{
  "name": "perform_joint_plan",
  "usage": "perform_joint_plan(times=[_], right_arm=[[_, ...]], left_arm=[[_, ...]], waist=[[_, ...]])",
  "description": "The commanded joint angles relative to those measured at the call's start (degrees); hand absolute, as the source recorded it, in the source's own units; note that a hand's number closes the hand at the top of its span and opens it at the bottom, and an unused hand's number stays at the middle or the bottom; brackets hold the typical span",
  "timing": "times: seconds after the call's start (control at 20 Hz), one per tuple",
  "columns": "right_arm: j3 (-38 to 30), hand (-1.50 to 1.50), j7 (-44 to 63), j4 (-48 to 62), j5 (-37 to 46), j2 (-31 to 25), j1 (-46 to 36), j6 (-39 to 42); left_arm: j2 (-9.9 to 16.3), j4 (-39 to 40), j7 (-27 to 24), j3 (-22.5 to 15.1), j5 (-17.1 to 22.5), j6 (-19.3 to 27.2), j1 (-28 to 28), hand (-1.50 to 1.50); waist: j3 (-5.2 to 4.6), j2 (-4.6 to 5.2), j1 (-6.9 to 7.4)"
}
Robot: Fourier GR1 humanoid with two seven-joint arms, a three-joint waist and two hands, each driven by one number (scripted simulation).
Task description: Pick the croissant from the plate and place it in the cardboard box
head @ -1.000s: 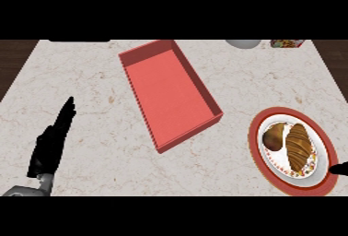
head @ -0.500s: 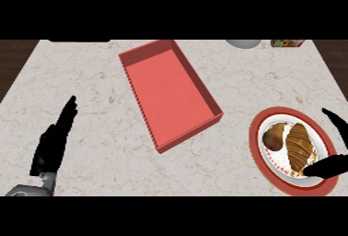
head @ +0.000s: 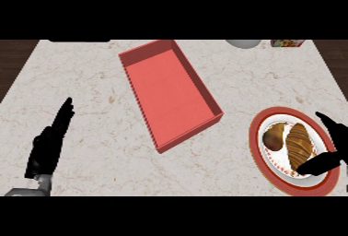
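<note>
- Reaching in at lower right, right hand [head: 327, 154] sits spread around the croissant [head: 299, 145] on the plate [head: 272, 161], not closed on it.
- Risk: thumb looks low over the plate rim, so closing could catch the plate or nudge the dark piece [head: 274, 137] just beside the croissant.
- Risk: box [head: 170, 92] lies well apart at upper centre; a shallow pinch may slip in transit.
- Left hand [head: 49, 145] rests relaxed at lower left.

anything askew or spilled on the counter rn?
Nothing spilled. The red box lies skewed to the counter's edges, and it looks red rather than cardboard. The croissant sits on its plate, right hand open around it.
</note>
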Motion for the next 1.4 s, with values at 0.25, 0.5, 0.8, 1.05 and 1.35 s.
perform_joint_plan(times=[0.25, 0.5, 0.8, 1.05, 1.35], right_arm=[[-1.74, -1.50, -3.12, 1.70, 6.70, 6.21, 0.46, 0.04], [-6.17, -1.50, -6.46, 2.45, 6.60, 5.00, 1.81, 3.17], [-4.40, -1.50, -9.02, 11.38, 12.69, 10.56, -2.98, -3.22], [-5.42, -1.50, -6.27, 4.79, 13.46, 12.34, 0.47, -0.35], [-8.33, -1.50, -10.35, 6.30, 13.07, 9.72, 1.62, 2.65]], left_arm=[[-3.78, 1.79, 0.11, 3.67, -3.56, -3.44, -2.06, 0.00], [-6.58, -0.89, 2.20, 3.13, -6.46, -3.12, -1.31, 0.00], [-7.88, -3.33, -1.43, 3.43, -8.11, -4.41, 4.55, 0.00], [-7.70, 0.69, -0.03, 8.02, -7.68, -7.10, -0.55, 0.00], [-8.28, -8.45, 3.56, 6.91, -10.08, -7.97, 4.38, 0.00]], waist=[[0.00, 0.01, -0.10], [0.01, 0.00, -0.16], [0.02, 0.03, 0.22], [0.00, 0.00, -0.11], [0.01, -0.05, -0.05]])
